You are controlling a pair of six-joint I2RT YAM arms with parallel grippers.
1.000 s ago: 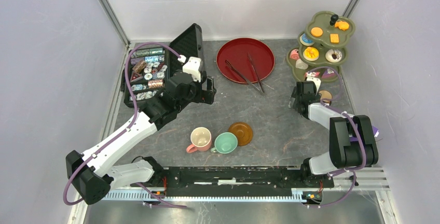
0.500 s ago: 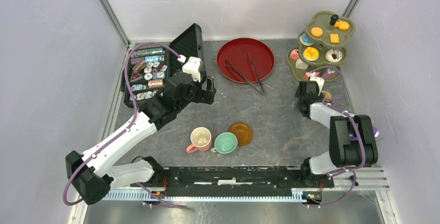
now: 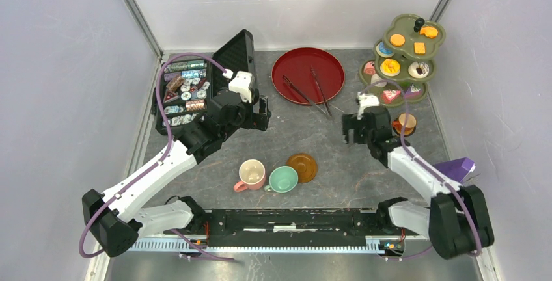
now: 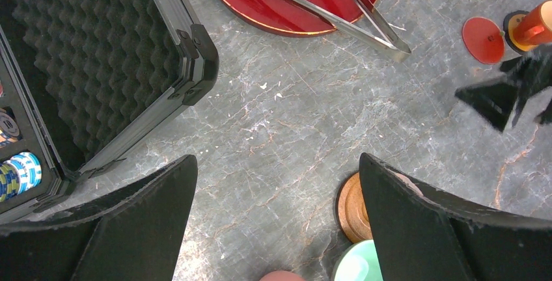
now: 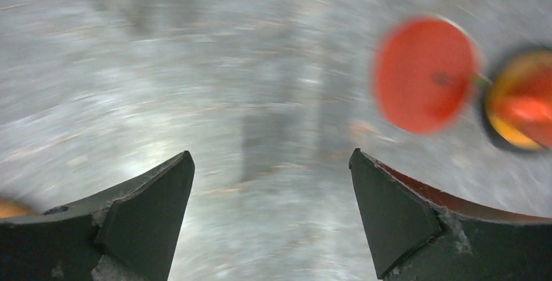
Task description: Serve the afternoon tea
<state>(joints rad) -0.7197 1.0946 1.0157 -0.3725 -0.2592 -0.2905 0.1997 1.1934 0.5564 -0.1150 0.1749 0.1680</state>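
**Both grippers wide, empty**

The right gripper [image 5: 270,164] spreads black wedge-shaped fingers over the grey veined table [image 4: 293,118]. A flat round red saucer [image 5: 424,73] and a small glossy orange cup [image 5: 517,108] lie beyond its right finger. The left gripper [image 4: 276,164] is wide too, with a round brown saucer [image 4: 355,203] beside its right finger.

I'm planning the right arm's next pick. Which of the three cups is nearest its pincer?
The small orange cup, on the right pincer's right; the pink cup and mint cup stand together mid-table, much farther off.
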